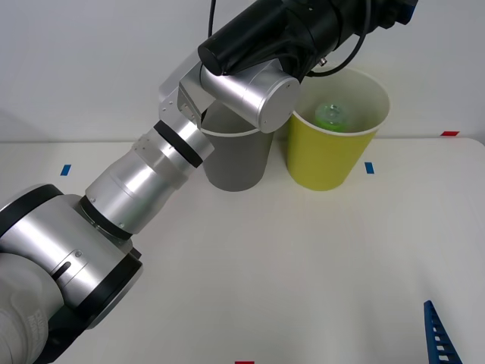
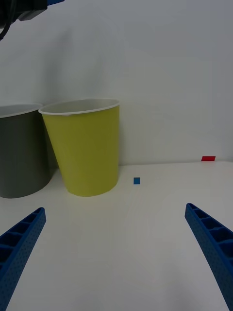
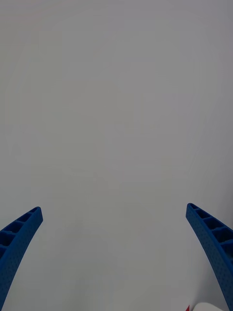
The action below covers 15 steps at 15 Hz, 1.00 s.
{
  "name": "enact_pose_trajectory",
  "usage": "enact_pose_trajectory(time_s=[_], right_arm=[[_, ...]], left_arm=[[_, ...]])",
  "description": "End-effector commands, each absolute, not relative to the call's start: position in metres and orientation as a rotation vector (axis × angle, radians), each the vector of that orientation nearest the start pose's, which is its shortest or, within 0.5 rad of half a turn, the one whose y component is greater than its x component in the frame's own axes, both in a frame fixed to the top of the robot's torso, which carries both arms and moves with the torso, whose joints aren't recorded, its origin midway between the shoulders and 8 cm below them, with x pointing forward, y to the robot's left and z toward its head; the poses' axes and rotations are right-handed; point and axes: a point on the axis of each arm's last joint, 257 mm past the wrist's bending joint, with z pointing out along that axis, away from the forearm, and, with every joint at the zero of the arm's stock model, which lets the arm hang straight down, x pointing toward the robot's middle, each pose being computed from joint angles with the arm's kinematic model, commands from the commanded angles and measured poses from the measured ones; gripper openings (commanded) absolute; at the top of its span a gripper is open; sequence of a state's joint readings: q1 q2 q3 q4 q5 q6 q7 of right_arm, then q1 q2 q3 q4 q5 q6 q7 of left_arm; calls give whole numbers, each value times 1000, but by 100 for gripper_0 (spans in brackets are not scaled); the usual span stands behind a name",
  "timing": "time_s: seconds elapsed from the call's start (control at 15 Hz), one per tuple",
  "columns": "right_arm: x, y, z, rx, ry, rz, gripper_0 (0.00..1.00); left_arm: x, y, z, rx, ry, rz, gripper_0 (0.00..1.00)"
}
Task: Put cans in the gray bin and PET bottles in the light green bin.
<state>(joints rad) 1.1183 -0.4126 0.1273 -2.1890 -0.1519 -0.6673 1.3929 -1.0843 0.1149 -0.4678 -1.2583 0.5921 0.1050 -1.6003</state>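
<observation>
The light green bin (image 1: 330, 155) stands at the back of the white table, and the PET bottle (image 1: 331, 116) lies inside it, green and well below the rim. To its left is the gray bin (image 1: 239, 163), whose inside is mostly hidden by my left arm (image 1: 227, 98) reaching over both bins. My left gripper (image 3: 114, 209) is open and empty, facing the bare wall. Near the table's front right, my right gripper (image 2: 115, 208) is open and empty, looking toward the light green bin (image 2: 87, 146) and the gray bin (image 2: 22, 150). Cans are out of view.
Small blue tape marks (image 1: 65, 169) (image 1: 369, 167) and a red mark (image 1: 450, 133) lie on the table. A white wall rises right behind the bins. One blue finger of the right gripper (image 1: 438, 337) shows at the front right corner.
</observation>
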Motion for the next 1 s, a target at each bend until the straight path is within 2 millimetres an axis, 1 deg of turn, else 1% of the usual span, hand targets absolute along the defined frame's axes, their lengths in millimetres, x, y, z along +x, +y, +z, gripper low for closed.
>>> enact_pose_trajectory(time_s=[0.07, 0.2, 0.27, 0.33, 0.4, 0.53, 0.6, 0.67, 0.8, 0.87, 1.0], right_arm=[[227, -286, -171, -6, 1429, 86, 100], [227, -286, -171, -6, 1429, 86, 100], [227, -286, -171, -6, 1429, 86, 100], [227, -286, -171, -6, 1429, 86, 100], [227, -286, -171, -6, 1429, 86, 100], [227, -286, -171, -6, 1429, 86, 100], [227, -286, -171, -6, 1429, 86, 100], [227, -286, -171, -6, 1429, 86, 100], [227, -286, -171, -6, 1429, 86, 100], [227, -286, -171, -6, 1429, 86, 100], [227, -286, -171, -6, 1429, 86, 100]], left_arm=[[575, -153, 153, 638, 1107, -569, 100], [573, -145, 159, 653, 1108, -551, 100], [576, -138, 161, 655, 1103, -531, 100], [579, -132, 158, 653, 1106, -521, 100], [577, -122, 153, 637, 1104, -521, 100], [566, -95, 141, 585, 1093, -538, 100], [560, -80, 138, 576, 1086, -532, 100], [552, -69, 136, 582, 1076, -523, 100], [532, -44, 131, 586, 1063, -516, 100], [522, -26, 129, 578, 1054, -504, 100], [506, -1, 123, 572, 1044, -478, 100]])
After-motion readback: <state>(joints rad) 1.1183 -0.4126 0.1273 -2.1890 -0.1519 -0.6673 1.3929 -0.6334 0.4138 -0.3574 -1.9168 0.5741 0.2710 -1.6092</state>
